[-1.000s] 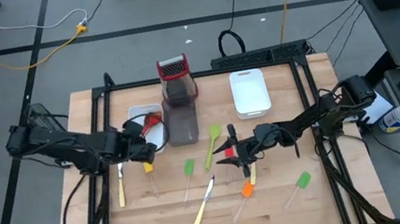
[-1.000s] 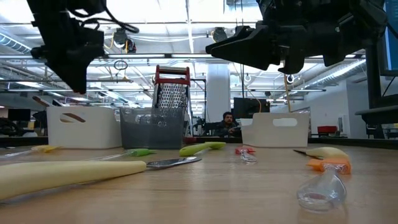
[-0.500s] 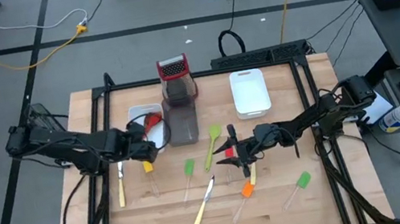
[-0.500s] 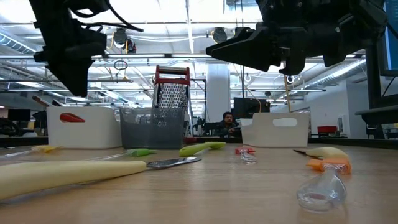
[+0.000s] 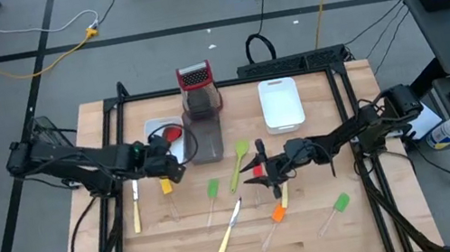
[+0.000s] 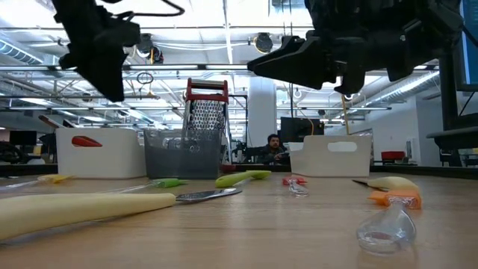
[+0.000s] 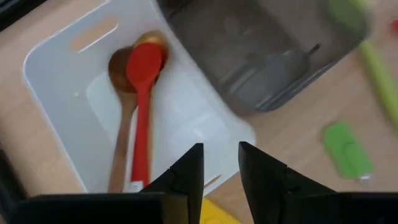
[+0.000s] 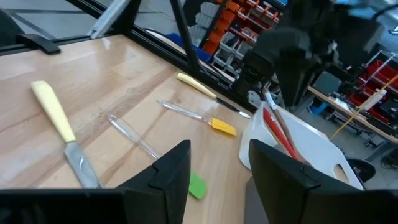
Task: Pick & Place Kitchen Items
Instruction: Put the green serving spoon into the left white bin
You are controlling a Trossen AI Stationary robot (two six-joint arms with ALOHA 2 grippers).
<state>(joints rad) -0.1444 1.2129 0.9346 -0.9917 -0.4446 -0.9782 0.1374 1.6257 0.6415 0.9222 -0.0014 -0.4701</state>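
Note:
A red spoon and a wooden spoon lie side by side in the left white tray; the red spoon also shows in the high view. My left gripper hangs open and empty above the tray's near right corner. My right gripper is open and empty above the table's middle, over a red spatula; in its wrist view nothing lies between the fingers. A green spoon, green spatulas, a knife and an orange spatula lie flat on the table.
A grey tray stands right of the left white tray, with a red-topped box grater behind it and a second white tray at the far right. A yellow spatula and a pale-handled knife lie near my left gripper.
The red spoon, first tilted at my left gripper over the white tray, now lies flat in the tray beside the wooden spoon. My left gripper has gone a little up and toward the table's right edge.

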